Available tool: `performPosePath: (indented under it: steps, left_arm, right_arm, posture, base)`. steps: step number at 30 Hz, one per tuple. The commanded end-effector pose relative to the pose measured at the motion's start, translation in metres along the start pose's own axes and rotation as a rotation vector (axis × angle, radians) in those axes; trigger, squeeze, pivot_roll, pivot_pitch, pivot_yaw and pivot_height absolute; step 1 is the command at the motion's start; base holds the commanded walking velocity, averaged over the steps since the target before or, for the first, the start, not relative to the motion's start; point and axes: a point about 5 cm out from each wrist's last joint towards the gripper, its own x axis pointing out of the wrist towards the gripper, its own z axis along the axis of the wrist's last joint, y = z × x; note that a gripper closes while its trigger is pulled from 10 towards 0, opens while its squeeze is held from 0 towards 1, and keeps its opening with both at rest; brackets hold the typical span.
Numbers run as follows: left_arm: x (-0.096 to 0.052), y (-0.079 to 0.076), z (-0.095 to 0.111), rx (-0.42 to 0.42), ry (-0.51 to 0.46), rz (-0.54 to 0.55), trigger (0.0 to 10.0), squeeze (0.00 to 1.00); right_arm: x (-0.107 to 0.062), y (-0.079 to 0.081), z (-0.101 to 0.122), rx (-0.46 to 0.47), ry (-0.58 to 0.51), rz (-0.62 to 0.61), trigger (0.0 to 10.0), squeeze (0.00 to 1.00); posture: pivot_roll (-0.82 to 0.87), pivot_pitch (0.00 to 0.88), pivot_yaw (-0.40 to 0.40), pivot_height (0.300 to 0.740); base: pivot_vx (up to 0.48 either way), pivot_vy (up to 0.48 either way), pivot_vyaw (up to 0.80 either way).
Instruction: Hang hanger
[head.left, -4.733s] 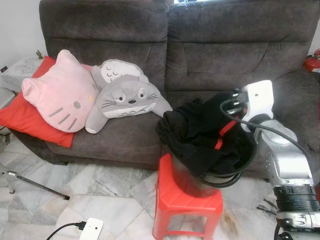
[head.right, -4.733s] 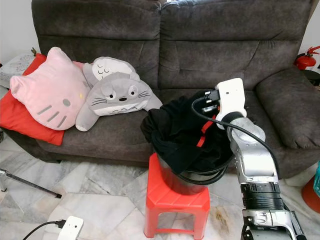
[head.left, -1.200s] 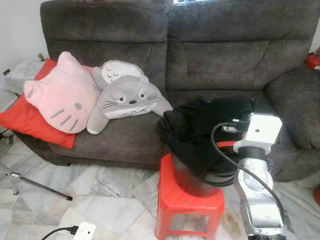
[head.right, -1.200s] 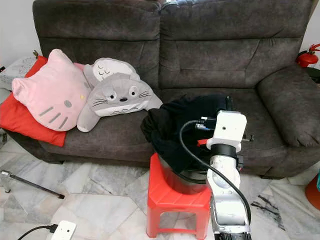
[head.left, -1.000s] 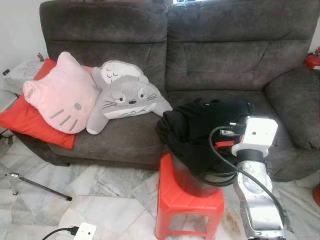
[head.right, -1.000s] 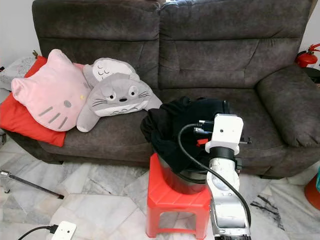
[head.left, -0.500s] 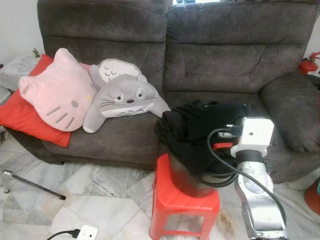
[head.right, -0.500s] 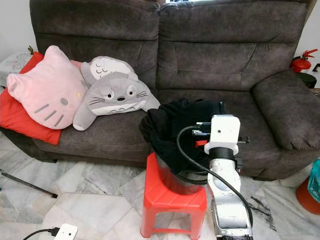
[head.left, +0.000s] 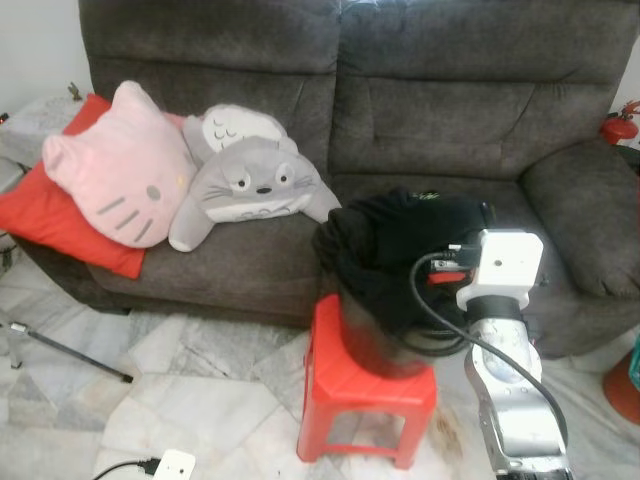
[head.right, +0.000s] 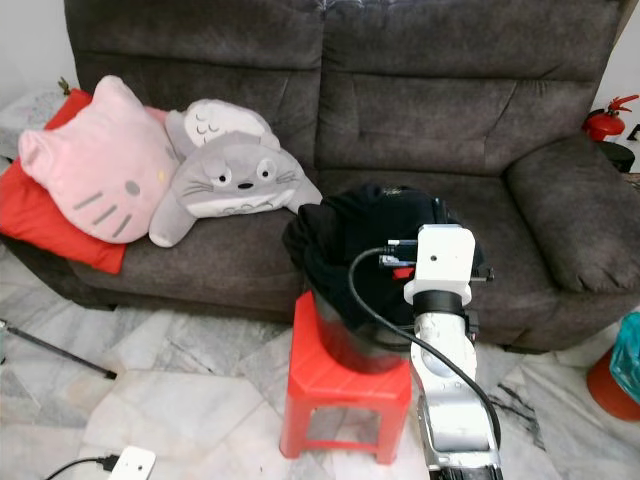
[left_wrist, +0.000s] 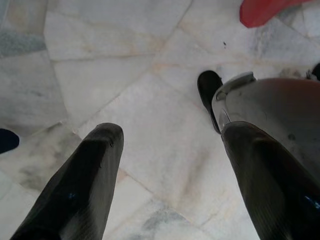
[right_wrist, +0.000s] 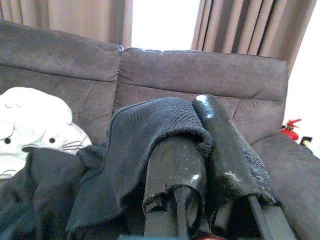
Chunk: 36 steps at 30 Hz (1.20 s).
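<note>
A: Item one, the right end effector. We find its two black fingers pinched together on a fold of the black garment, knitted and soft, which is heaped in a round metal bucket.

B: And the hanger? We cannot make one out among the cloth; a red piece shows just beside the white wrist housing, nothing more.

A: Item two, the bucket's seat: a glossy red plastic stool on marble floor, in front of a grey plush sofa.

B: Item three, the left end effector: we see its fingers spread apart over the floor, holding nothing.
</note>
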Motion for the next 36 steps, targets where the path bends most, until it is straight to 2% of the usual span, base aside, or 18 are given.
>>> performPosePath:
  steps: [1, 36]
  left_arm:
    - [-0.0012, -0.0007, -0.0067, -0.012, 0.026, 0.002, 10.0, 0.00]
    - [0.0003, 0.0016, -0.0006, -0.026, 0.019, 0.001, 10.0, 0.00]
  right_arm:
    - [0.0009, -0.0007, 0.0058, 0.000, -0.021, -0.008, 10.0, 0.00]
    - [0.0096, -0.0008, 0.0137, 0.004, -0.053, -0.040, 10.0, 0.00]
  posture:
    - [-0.12, 0.000, 0.001, 0.740]
    - [-0.14, 0.000, 0.019, 0.740]
  base:
    - [-0.315, 0.000, 0.00]
    - [-0.334, 0.000, 0.00]
